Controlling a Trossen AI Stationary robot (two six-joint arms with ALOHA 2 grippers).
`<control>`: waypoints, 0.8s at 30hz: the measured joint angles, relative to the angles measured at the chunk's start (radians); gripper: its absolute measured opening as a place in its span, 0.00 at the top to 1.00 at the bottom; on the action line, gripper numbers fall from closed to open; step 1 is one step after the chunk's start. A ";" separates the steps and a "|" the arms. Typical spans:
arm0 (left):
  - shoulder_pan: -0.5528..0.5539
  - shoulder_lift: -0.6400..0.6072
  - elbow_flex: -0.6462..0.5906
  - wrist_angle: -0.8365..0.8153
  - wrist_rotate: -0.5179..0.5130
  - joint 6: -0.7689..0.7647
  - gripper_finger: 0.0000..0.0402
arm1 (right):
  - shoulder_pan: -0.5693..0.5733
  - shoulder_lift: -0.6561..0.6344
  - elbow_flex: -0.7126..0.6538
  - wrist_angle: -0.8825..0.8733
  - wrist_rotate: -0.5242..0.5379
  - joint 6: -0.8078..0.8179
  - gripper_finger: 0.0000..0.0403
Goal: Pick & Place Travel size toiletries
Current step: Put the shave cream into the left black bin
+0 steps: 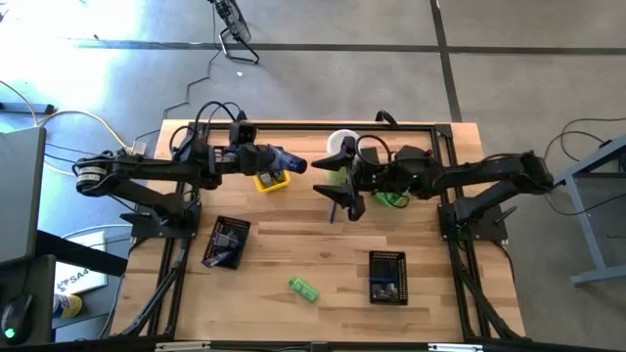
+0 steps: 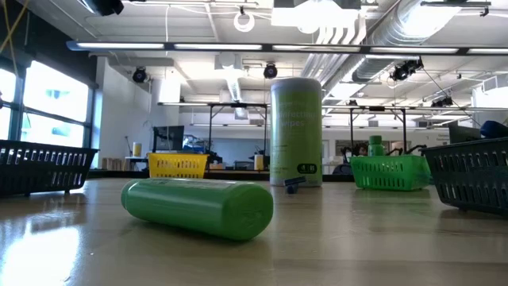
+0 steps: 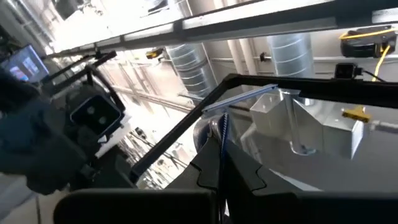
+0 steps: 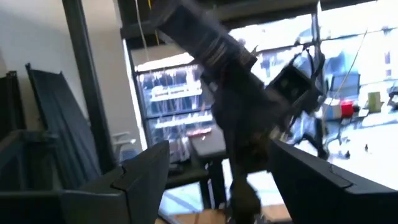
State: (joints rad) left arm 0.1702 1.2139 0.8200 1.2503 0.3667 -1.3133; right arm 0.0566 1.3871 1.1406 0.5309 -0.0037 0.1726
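Bright overhead strip lights point(image 2: 262, 48) lit the room evenly. Glare sheened the counter point(image 2: 381, 238). The right wrist view was motion-blurred, and its windows point(image 4: 348, 56) were blown out.

The overhead camera looks straight down on my wooden table point(image 1: 323, 259), taking in both my arms and all four edges. The low camera sits at table-top height, very near a green bottle point(image 2: 198, 206) at lower left of its frame, facing the room. Both views share that bottle point(image 1: 303, 288) and the tall canister point(image 2: 296, 131). My left wrist camera points up at ceiling ducts point(image 3: 186, 68). My right wrist camera faces my other arm point(image 4: 239, 99) at close range.
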 joint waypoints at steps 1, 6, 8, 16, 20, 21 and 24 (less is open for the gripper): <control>0.010 -0.006 0.000 -0.004 0.009 0.003 1.00 | 0.004 -0.010 0.000 -0.023 -0.001 0.011 0.35; 0.056 -0.044 0.000 -0.113 0.082 0.032 1.00 | 0.008 -0.055 0.000 -0.134 0.005 0.039 0.37; 0.067 -0.062 0.000 -0.178 0.097 0.068 1.00 | 0.009 -0.064 0.000 -0.168 0.005 0.055 0.38; 0.068 -0.133 0.000 -0.422 0.103 0.215 1.00 | 0.009 -0.069 0.000 -0.230 0.005 0.068 0.39; 0.068 -0.176 0.000 -0.540 0.103 0.295 1.00 | 0.009 -0.069 0.000 -0.253 0.027 0.068 0.39; 0.068 -0.188 0.000 -0.567 0.103 0.323 1.00 | 0.009 -0.069 0.000 -0.257 0.031 0.068 0.39; 0.068 -0.236 0.000 -0.650 0.099 0.413 1.00 | 0.003 -0.069 0.000 -0.259 0.031 0.068 0.39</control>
State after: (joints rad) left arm 0.2382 0.9781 0.8200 0.6005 0.4653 -0.9003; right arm 0.0593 1.3186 1.1404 0.2720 0.0271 0.2405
